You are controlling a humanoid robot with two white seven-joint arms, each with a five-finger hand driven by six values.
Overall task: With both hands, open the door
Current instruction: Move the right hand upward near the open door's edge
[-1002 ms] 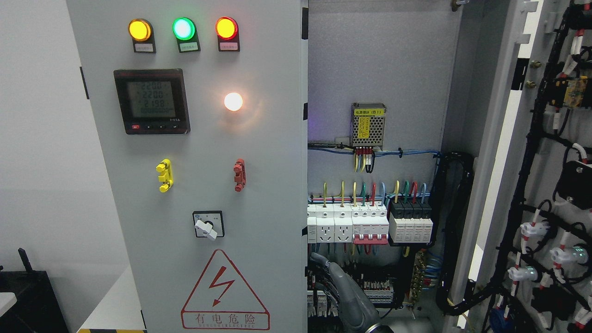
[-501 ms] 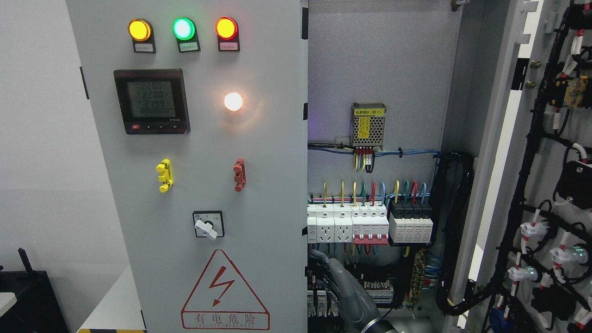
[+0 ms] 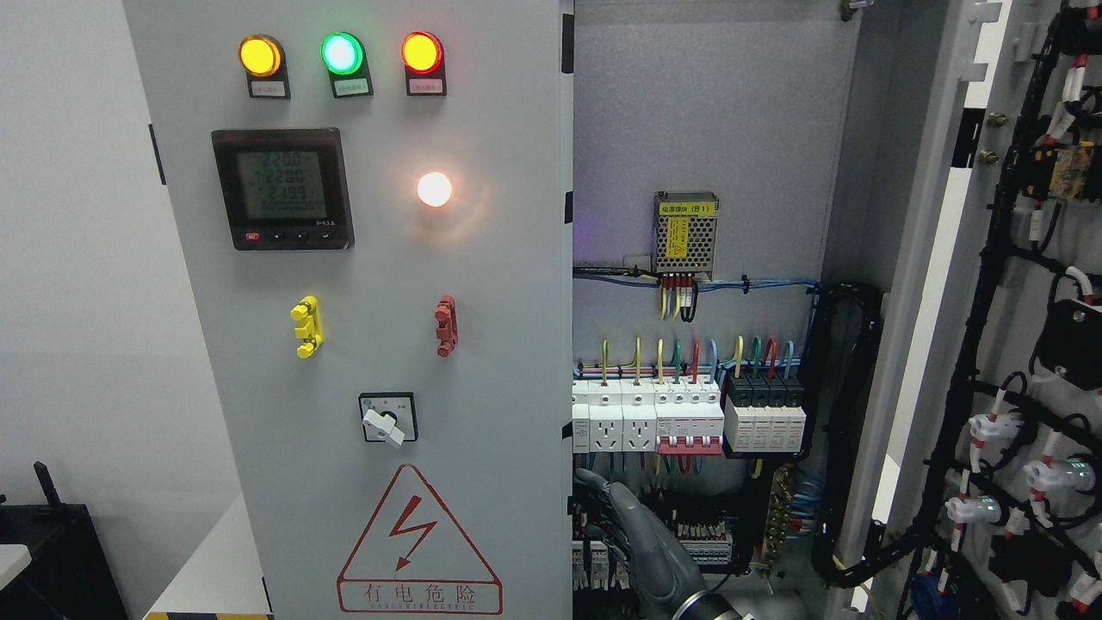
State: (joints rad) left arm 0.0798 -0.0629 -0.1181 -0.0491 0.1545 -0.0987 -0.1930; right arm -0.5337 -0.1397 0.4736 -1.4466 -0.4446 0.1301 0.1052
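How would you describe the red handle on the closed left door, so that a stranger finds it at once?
Start at the grey left door of the cabinet and find the glowing white lamp near its middle. Straight below it sits the red handle, a small upright clip. Its twin at the same height to the left, the yellow handle, differs only in colour.

Left door [image 3: 482,362]: pale grey. Three lamps on top: amber lamp [image 3: 259,55], green lamp [image 3: 342,53], red lamp [image 3: 422,52]. Meter [image 3: 282,189]: black frame, grey-green display. Round light [image 3: 434,189]: warm white (glow tints panel orange). Yellow handle [image 3: 306,326]; red handle [image 3: 445,325]. Rotary switch [image 3: 387,418]: black plate, white knob. Warning triangle [image 3: 417,542]: red outline, red bolt. Inside cabinet: white breakers [image 3: 646,418] with red levers; wires yellow, green, red, blue. Hand [image 3: 641,542]: dark grey.
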